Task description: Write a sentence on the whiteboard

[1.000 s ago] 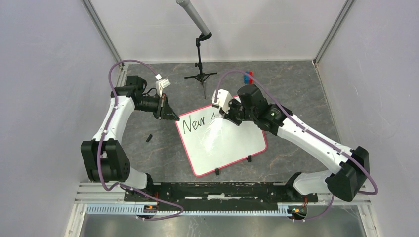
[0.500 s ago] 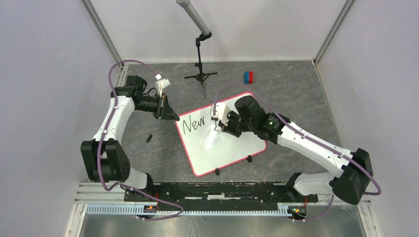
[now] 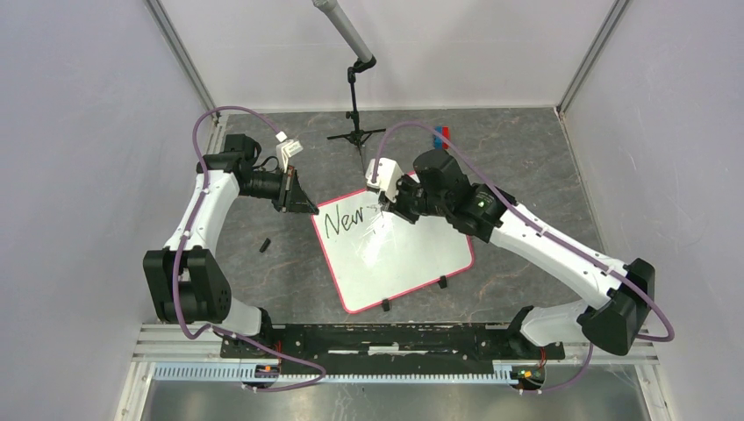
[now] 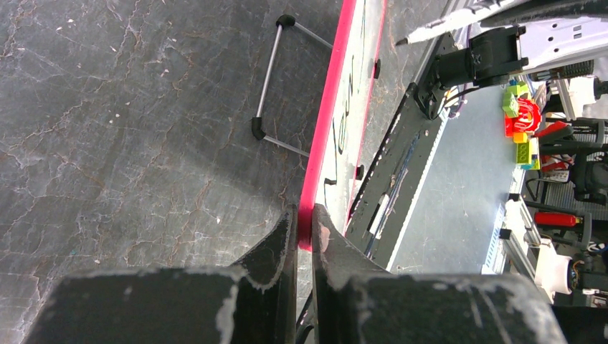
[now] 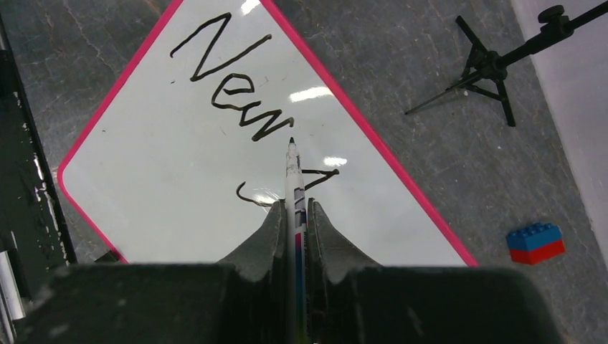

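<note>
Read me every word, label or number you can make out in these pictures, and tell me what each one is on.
"New": black handwriting on the whiteboard.
Next to it, an unfinished stroke by the marker: not yet a readable letter.
Nothing else is legible; the blue and red brick shows no readable print.

Bright, even light is cast from above. Glare patches are seen on the whiteboard [image 5: 179, 186], and soft shadows are thrown on the worktop [image 3: 544, 149] beside it. The foreground fingers [image 5: 262, 236] are rendered slightly soft.
</note>
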`<state>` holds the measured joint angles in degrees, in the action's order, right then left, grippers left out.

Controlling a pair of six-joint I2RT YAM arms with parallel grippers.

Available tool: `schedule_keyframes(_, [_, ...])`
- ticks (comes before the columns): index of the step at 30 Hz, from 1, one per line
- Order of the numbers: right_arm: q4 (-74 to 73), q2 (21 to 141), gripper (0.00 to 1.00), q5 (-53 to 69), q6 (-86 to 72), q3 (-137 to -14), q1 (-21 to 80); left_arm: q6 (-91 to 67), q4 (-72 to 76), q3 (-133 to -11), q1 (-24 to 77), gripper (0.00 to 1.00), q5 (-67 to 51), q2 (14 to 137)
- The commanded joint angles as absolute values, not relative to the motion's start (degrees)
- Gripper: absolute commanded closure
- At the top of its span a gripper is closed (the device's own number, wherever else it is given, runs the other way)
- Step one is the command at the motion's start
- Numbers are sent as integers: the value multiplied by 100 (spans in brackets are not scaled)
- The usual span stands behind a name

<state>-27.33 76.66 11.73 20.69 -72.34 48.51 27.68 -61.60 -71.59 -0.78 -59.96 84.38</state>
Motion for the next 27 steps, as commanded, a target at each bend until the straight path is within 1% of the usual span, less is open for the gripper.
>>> schedule_keyframes(1, [-2632,7670,100,932,2133,-7449,4722,2976,-6197,-7094,70,98,-5963,8466])
schedule_keyframes(16, [-2548,7853,100,774,2250,-7216,4509,2983,-6197,-7084,70,98,-5933,8485])
schedule_keyframes(27, [-2826,7320,100,778,2268,-7137,4500,2977,-6198,-7075,70,98,-5920,8457])
